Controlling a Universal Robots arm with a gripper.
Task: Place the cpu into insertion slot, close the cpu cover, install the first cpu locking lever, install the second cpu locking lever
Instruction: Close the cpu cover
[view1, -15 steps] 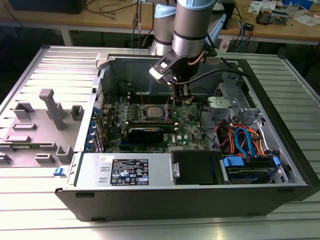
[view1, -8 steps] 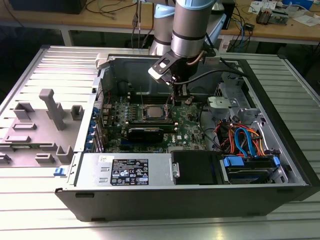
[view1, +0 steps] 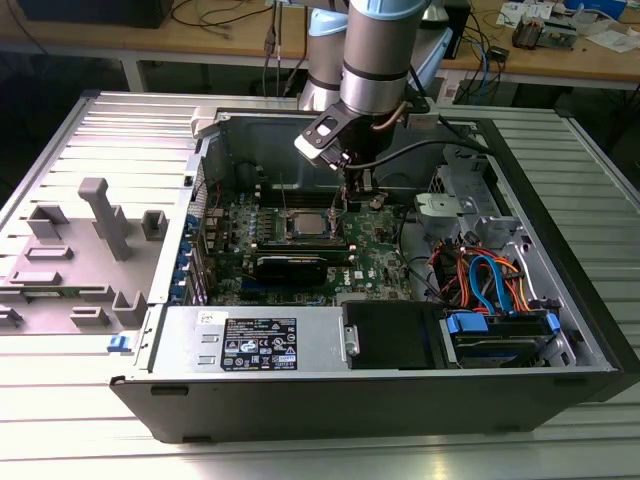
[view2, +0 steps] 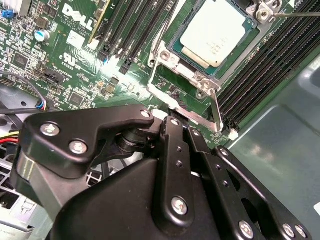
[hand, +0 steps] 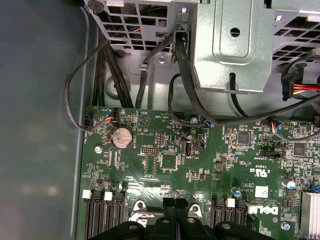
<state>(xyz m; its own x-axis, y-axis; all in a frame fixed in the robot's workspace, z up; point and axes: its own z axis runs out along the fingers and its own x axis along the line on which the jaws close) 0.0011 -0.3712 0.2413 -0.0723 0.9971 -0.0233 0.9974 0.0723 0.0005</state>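
The gripper (view1: 346, 203), fingers (hand: 169, 207) pressed together, is hovering at two o'clock from the chip (view1: 305, 226) in the exterior view, likely for closing the cpu cover.

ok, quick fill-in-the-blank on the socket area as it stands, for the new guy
1. The cpu lies beside the raised cpu ___.
2. The gripper hangs above the green ___.
3. The coin battery is ___ in shape.
4. The long memory slots are ___ in colour.
Missing: cover; motherboard; round; black.
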